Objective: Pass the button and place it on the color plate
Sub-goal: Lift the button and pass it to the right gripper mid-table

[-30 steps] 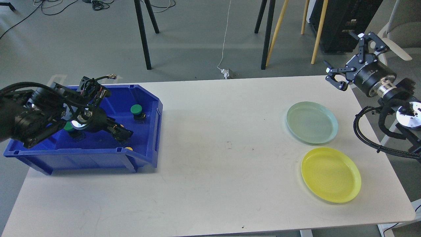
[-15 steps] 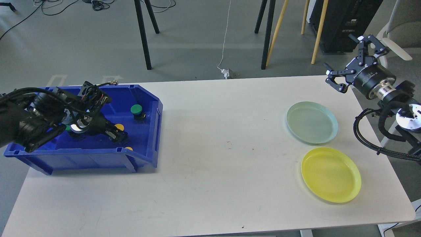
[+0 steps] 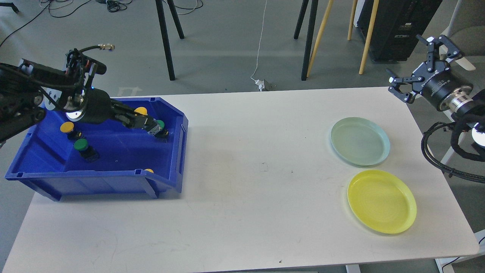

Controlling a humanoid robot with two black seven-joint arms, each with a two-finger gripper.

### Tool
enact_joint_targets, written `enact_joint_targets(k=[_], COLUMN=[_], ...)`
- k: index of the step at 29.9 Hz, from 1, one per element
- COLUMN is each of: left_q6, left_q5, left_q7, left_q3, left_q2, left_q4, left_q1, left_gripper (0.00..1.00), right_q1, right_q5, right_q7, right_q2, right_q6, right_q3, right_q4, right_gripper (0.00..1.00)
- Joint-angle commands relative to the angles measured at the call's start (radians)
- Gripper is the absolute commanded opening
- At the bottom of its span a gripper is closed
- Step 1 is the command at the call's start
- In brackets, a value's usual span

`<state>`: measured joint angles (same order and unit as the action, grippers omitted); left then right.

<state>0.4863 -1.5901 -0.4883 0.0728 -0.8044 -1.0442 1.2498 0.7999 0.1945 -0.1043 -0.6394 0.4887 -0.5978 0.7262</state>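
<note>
Left gripper (image 3: 146, 124) lifted clear above blue bin (image 3: 172, 178) floor, fingers clamped on yellow button (image 3: 141, 111). Handover next. Right gripper (image 3: 426, 74) spread open, waiting far beyond plates.

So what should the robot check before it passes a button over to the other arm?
1. Yellow button held in left gripper: cannot tell, fingers dark and close together.
2. Button clear of blue bin: not ok, the gripper is above the bin.
3. Right gripper open to receive: ok.
4. Yellow plate empty: ok.
5. Green plate empty: ok.
</note>
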Motion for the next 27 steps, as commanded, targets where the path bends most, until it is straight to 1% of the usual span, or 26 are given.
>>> enact_joint_targets(k=[1,2,5,7,9,10,13,15,20,23,27], left_q6=[0.002,0.002,0.002,0.002,0.002,0.002,0.002,0.002,0.002,0.002,0.002], left_q5=[0.245,0.325,0.552,0.666,0.758,0.794,0.858,0.875,0.904,0.914,0.915], left_q7=[0.000,0.000,0.000,0.000,0.000,0.000,0.000,0.000,0.000,0.000,0.000], left_q3=[-0.134,-0.160,-0.228,-0.258,-0.280,-0.284,-0.291,-0.294,-0.294,-0.294,-0.294], left_q2=[0.000,0.022,0.147,0.223,0.311,0.356,0.431,0.455,0.464,0.470,0.505], left_q4=[-0.072,-0.077,-0.062,-0.031,0.024,0.054,0.111,0.118,0.119,0.128,0.147], left_q1=[-0.039,-0.050,-0.087,-0.128,-0.160,-0.176,-0.208,-0.216,-0.227,-0.230,-0.234], left_gripper=[0.06,0.06,0.06,0.06,0.06,0.06,0.06,0.07,0.07,0.06,0.06], right_q1=[-0.005,-0.010,-0.065,-0.099,-0.129,-0.145,-0.166,-0.169,-0.166,-0.157,-0.150], right_q5=[-0.084,-0.105,-0.188,-0.262,-0.334,-0.366,-0.463,-0.547,-0.670,-0.688,-0.690], right_q7=[-0.020,-0.041,-0.153,-0.213,-0.265,-0.288,-0.348,-0.384,-0.384,-0.384,-0.384], right_q2=[-0.071,-0.089,-0.141,-0.169,-0.178,-0.174,-0.135,-0.056,0.065,0.128,0.204], right_q6=[0.000,0.000,0.000,0.000,-0.047,-0.077,-0.162,-0.205,-0.255,-0.274,-0.279], right_q3=[-0.003,-0.005,-0.008,-0.011,-0.017,-0.019,-0.016,-0.005,0.030,0.070,0.076], right_q4=[0.085,0.119,0.269,0.387,0.494,0.536,0.604,0.607,0.576,0.538,0.498], right_gripper=[1.00,1.00,1.00,1.00,1.00,1.00,1.00,1.00,1.00,1.00,1.00])
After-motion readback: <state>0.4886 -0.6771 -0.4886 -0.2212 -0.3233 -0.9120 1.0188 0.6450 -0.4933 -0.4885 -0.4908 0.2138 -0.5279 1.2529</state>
